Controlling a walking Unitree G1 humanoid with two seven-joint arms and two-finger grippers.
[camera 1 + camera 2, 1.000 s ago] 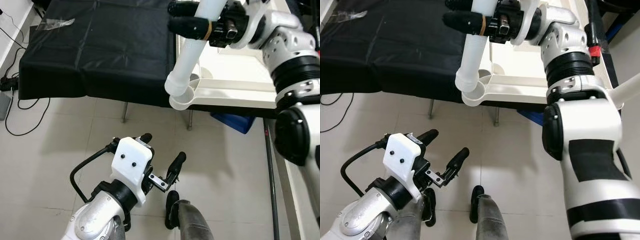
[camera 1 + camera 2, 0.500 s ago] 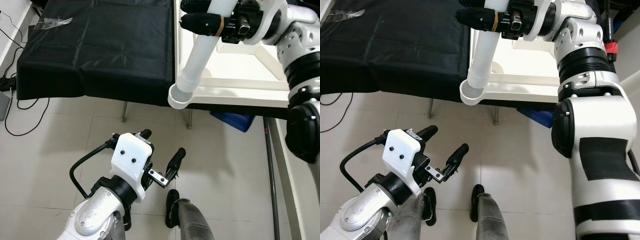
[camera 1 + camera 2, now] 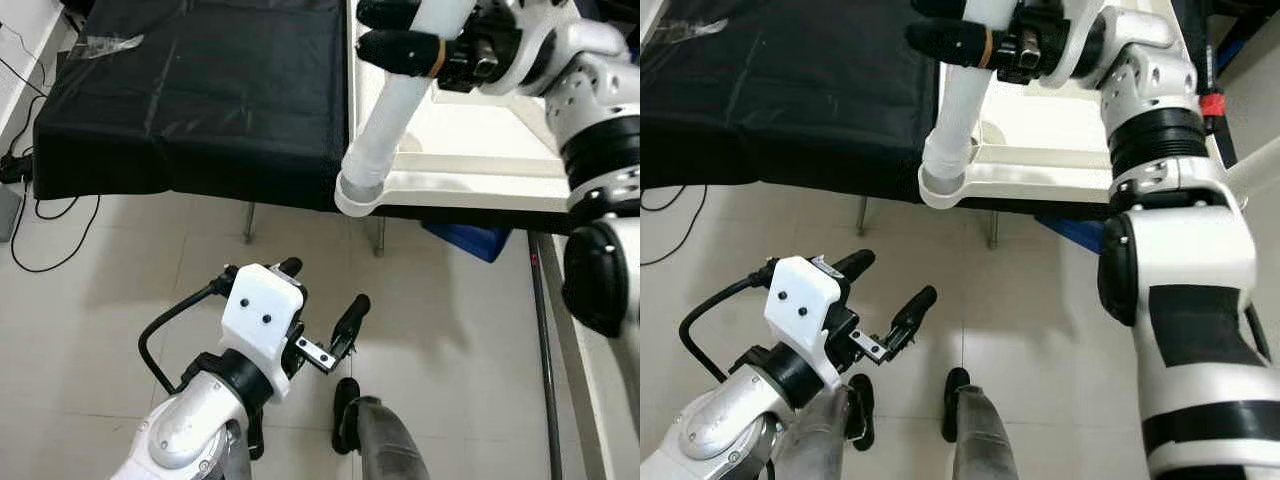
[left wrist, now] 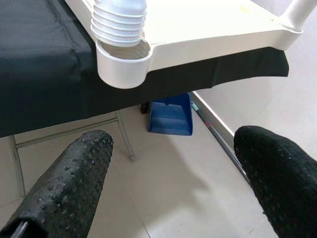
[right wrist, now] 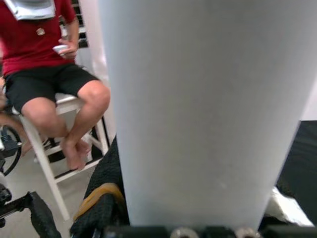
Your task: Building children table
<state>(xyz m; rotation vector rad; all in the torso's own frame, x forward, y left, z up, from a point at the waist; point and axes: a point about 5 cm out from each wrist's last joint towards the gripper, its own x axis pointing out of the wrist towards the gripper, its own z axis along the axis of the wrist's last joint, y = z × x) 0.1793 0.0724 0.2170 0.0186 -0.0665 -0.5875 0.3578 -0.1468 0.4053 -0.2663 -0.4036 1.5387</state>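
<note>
A white tabletop [image 3: 470,130] lies upside down on a table draped in black cloth [image 3: 200,90]. My right gripper [image 3: 385,30] is shut on a white table leg [image 3: 395,110], held tilted above the near corner. The leg's ribbed end [image 4: 119,22] rests at the mouth of the round corner socket [image 4: 124,64], slightly off upright. My left gripper [image 3: 325,285] hangs open over the tiled floor, in front of the table and at about the height of that corner, with nothing between its fingers [image 4: 64,188].
A blue dustpan [image 3: 465,240] stands under the table. Cables [image 3: 40,215] lie on the floor at the left. Another white leg [image 3: 1265,165] stands at the tabletop's right corner. A person in a red shirt [image 5: 44,74] sits on a white stool to the left of the table.
My right gripper has shifted the leg's ribbed end a little sideways at the mouth of the corner socket. The left arm has barely moved.
</note>
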